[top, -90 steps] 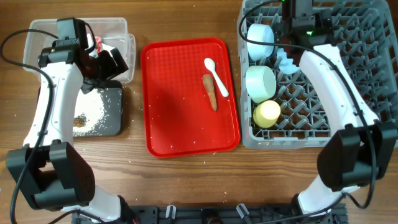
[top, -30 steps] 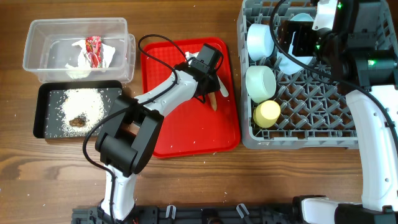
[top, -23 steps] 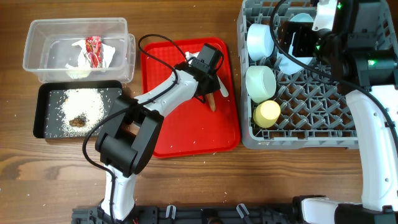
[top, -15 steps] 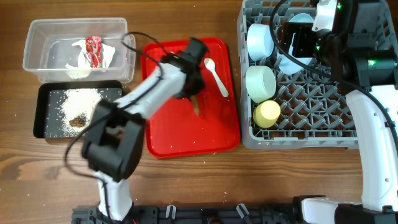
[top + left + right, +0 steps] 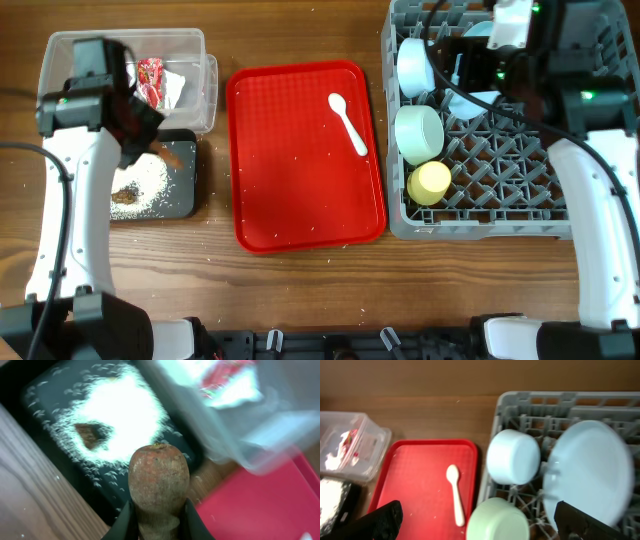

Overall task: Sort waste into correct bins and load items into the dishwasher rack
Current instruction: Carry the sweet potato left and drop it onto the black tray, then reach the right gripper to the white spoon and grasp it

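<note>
My left gripper [image 5: 150,138] is shut on the orange-brown carrot-like stick [image 5: 159,479], which hangs over the right part of the black tray [image 5: 184,196]. White rice [image 5: 122,410] and a small brown lump [image 5: 90,435] lie in that tray. The red-and-white wrapper [image 5: 151,76] lies in the clear tub [image 5: 70,50]. The white spoon [image 5: 347,122] lies on the red tray [image 5: 300,190]. My right gripper [image 5: 477,515] hangs open above the grey rack [image 5: 520,190], nothing between its fingers. The rack holds a light blue bowl [image 5: 512,456], a mint-green bowl [image 5: 497,521], a yellow cup [image 5: 430,183] and the pale blue plate [image 5: 590,470].
A few rice grains are scattered on the red tray and on the wooden table [image 5: 300,290] round the black tray. The tub and black tray sit one behind the other at the left, the rack at the right.
My left gripper lifted the carrot-like stick off the red tray and carried it left to above the black tray. The right arm has moved and risen.
</note>
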Robot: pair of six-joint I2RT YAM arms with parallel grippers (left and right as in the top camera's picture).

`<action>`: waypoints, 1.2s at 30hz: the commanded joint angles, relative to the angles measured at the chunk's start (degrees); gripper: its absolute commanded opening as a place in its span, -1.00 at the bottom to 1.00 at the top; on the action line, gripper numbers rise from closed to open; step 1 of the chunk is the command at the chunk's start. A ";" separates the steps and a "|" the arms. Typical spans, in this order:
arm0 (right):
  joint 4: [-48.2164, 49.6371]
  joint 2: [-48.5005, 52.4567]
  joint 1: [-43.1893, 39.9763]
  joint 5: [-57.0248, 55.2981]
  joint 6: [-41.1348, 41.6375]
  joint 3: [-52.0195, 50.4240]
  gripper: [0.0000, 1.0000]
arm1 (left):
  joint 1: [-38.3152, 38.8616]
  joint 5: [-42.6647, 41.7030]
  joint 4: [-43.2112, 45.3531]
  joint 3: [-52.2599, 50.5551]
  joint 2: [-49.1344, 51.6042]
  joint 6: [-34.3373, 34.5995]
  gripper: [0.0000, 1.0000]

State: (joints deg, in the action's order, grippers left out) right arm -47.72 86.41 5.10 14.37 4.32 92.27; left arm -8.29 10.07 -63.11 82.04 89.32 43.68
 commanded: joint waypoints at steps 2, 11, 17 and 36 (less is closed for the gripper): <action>1.38 3.89 5.38 2.51 0.35 -0.04 0.94 | -6.23 2.47 8.66 -10.93 3.10 7.82 -0.92; 9.01 11.65 20.79 -3.04 1.38 -0.04 0.84 | -8.13 2.69 28.33 -21.90 11.06 7.82 -0.82; 9.16 19.58 22.97 -3.04 1.62 -0.04 0.81 | -8.13 3.17 28.89 -21.90 14.10 7.76 -0.17; 16.81 34.80 22.95 -9.03 0.35 -0.04 0.52 | -0.28 -9.64 21.79 -18.18 -5.22 -16.48 0.53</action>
State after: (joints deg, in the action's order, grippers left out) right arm -33.04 119.11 27.83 5.89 4.80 92.25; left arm -10.98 1.83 -41.76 62.89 85.80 30.83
